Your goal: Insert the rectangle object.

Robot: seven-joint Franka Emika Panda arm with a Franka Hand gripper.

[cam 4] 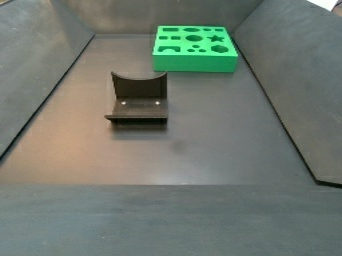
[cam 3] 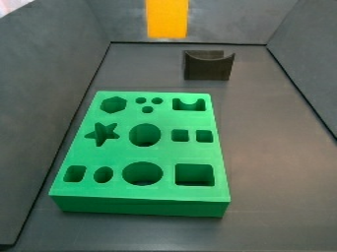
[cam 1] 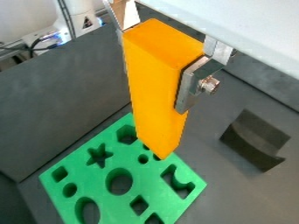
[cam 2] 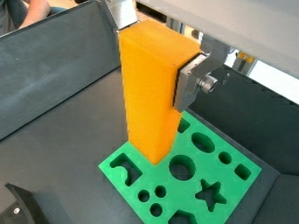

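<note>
Your gripper (cam 1: 163, 66) hangs above the green board (cam 1: 82, 179), its silver finger (cam 1: 193, 83) pressed flat against the rectangle object (cam 1: 158, 83); the jaws are closed on that orange block, which hangs upright with its lower end clear of the board in both wrist views; you can see the same block (cam 2: 152, 96) over the board (cam 2: 228, 166) near its edge; in a side view only the block's lower end (cam 3: 168, 18) shows at the top, well above the board (cam 3: 132, 192); the fixture (cam 4: 138, 98) stands apart on the floor.
</note>
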